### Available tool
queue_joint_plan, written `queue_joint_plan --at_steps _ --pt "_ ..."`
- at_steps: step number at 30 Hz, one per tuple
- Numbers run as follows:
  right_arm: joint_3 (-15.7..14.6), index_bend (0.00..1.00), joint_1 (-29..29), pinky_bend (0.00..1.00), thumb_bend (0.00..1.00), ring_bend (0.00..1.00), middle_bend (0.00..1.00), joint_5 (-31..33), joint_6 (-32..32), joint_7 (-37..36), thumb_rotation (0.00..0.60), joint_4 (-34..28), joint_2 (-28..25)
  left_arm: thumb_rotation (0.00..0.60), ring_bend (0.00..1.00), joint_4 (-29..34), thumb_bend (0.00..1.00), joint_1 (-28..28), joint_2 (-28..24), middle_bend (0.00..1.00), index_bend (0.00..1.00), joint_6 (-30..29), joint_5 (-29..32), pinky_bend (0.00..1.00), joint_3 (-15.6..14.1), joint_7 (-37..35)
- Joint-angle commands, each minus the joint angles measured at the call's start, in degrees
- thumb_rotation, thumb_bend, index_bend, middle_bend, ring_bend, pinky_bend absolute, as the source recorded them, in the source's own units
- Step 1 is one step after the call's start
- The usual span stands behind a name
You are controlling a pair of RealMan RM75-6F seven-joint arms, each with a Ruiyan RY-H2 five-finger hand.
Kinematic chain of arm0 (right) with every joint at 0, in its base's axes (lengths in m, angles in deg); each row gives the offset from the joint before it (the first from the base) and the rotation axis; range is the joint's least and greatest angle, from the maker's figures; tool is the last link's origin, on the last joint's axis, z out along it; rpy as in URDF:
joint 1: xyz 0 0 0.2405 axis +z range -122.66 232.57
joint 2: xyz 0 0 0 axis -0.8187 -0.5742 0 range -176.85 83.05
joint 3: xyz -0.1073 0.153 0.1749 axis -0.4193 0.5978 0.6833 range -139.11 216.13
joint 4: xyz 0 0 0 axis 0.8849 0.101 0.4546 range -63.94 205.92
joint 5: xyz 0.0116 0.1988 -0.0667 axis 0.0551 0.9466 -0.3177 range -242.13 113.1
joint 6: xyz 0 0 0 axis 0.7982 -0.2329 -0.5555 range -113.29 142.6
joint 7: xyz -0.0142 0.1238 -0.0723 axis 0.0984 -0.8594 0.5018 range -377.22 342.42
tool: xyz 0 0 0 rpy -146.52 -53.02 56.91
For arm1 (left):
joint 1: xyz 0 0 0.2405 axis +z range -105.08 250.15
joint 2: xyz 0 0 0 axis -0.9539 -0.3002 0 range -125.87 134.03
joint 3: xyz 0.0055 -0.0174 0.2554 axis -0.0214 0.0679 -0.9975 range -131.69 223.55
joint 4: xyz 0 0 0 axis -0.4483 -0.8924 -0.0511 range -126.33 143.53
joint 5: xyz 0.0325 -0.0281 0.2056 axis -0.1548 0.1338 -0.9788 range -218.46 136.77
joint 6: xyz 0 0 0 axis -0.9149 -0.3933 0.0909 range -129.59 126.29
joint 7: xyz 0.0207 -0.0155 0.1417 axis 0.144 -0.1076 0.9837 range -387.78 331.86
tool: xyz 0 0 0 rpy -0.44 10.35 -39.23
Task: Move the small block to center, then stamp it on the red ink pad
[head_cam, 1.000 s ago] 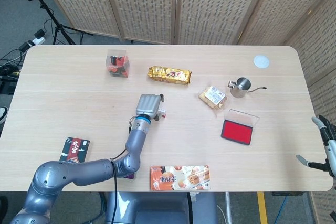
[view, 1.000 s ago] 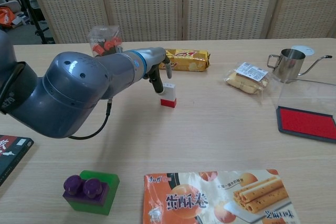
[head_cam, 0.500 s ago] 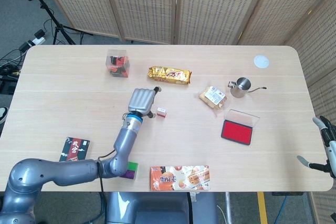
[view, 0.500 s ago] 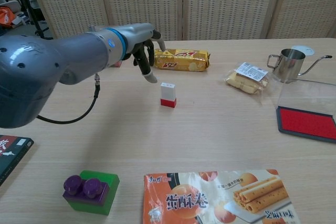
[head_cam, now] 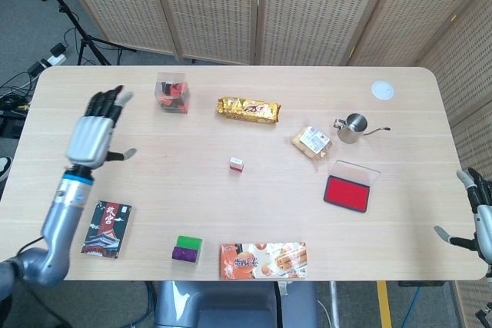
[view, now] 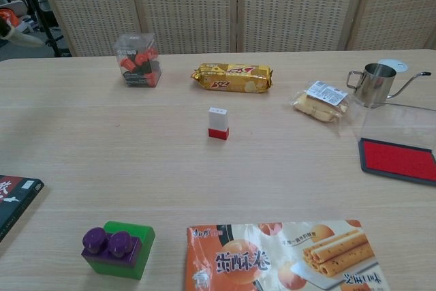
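Head view, block: we see the small block [head_cam: 237,164] standing alone near the middle of the table [head_cam: 230,142], nothing touching it.
Head view, pad: the red ink pad [head_cam: 347,192] lies toward the right edge, well apart from the block, with its clear lid standing open at the far side.
Head view, left hand: the left hand [head_cam: 94,130] hovers near the left edge, fingers spread and holding nothing.
Head view, right hand: the right hand [head_cam: 477,217] shows only partly, just off the right edge; its fingers look apart with nothing in them.
Head view, neighbours: a gold snack packet [head_cam: 247,109] toward the far edge, a wrapped pastry [head_cam: 311,142] and a steel pitcher [head_cam: 354,126] just beyond the pad.
Chest view, block: we get it upright, white on top with a red base [view: 219,124], in the middle of the table.
Chest view, pad: the pad [view: 399,159] sits at the right edge, the lid rising behind it.
Chest view, hands: only a fingertip of the left hand shows here, at the upper left edge.
Chest view, near edge: a green and purple brick [view: 117,247], a biscuit box [view: 283,257], a dark card at the left edge.
Step, our call: centring looks done; stamping remains.
Risk one: the block is small and tall, so a finger arriving off-centre could tip it.
Risk two: the upright lid, pitcher and pastry crowd the pad, so a wide approach could knock them.
Risk three: a tilted block would ink unevenly.
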Motion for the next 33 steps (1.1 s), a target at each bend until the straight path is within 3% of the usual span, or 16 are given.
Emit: queue_joint_plan --at_steps 1,7,10,12,14,16,19,23,28,33 --pt "1.16 0.01 1.65 0.0 0.0 0.0 0.0 0.4 0.1 7.67 0.6 -3.76 -0.91 0.6 0.0 2.03 0.0 6.05 -4.74 0.0 0.0 -4.02 -0.3 0.0 -2.12 -4.48" --pt "3.95 0.01 6.02 0.0 0.0 0.0 0.0 3.32 -2.88 19.81 0.6 -14.37 -3.94 0.6 0.0 7.73 0.0 11.16 -11.97 0.0 0.0 -3.49 2.14 0.0 -2.65 -7.74" --pt "5.16 0.0 9.61 0.03 0.0 0.06 0.12 5.13 -6.89 24.58 0.6 -19.61 -4.91 0.6 0.0 9.48 0.0 13.17 -13.98 0.0 0.0 -5.21 0.84 0.0 -2.55 -8.75" --pt "6.31 0.0 12.66 0.16 0.0 0.2 0.24 7.29 -9.93 27.96 0.6 -22.12 -4.75 0.6 0.0 10.86 0.0 14.13 -15.42 0.0 0.0 -5.08 -0.29 0.0 -2.82 -9.97" --pt "7.59 0.0 16.08 0.39 0.0 0.36 0.39 10.33 -12.62 31.78 0.6 -23.84 -3.68 0.6 0.0 11.45 0.0 14.97 -16.54 0.0 0.0 -5.23 -1.94 0.0 -2.85 -11.44" --pt "9.08 0.0 20.41 0.54 0.0 0.45 0.49 13.82 -15.21 36.13 0.6 -24.57 -1.16 0.6 0.0 11.89 0.0 15.78 -17.45 0.0 0.0 -5.5 -3.66 0.0 -2.84 -13.1" --pt "10.41 0.0 25.62 0.73 0.0 0.58 0.63 19.19 -16.5 42.52 0.6 -23.91 3.25 0.6 0.0 11.74 0.0 16.41 -18.62 0.0 0.0 -5.16 -4.96 0.0 -2.43 -15.68" --pt "12.05 0.0 34.81 0.94 0.0 0.74 0.8 32.54 -18.77 50.88 0.6 -21.43 11.44 0.6 0.0 10.58 0.0 16.51 -19.14 0.0 0.0 -2.98 -4.97 0.0 -1.91 -17.67" --pt "13.62 0.02 43.87 1.0 0.0 0.85 0.89 47.44 -17.19 57.04 0.6 -15.27 20.79 0.6 0.0 10.42 0.0 16.42 -19.79 0.0 0.0 -1.11 -5.87 0.0 -1.59 -18.87" --pt "14.99 0.15 51.26 1.0 0.0 0.89 0.93 57.12 -14.8 59.98 0.6 -5.91 30.94 0.6 0.0 9.87 0.0 16.07 -20.01 0.0 0.0 1.12 -5.15 0.0 -0.97 -19.67"
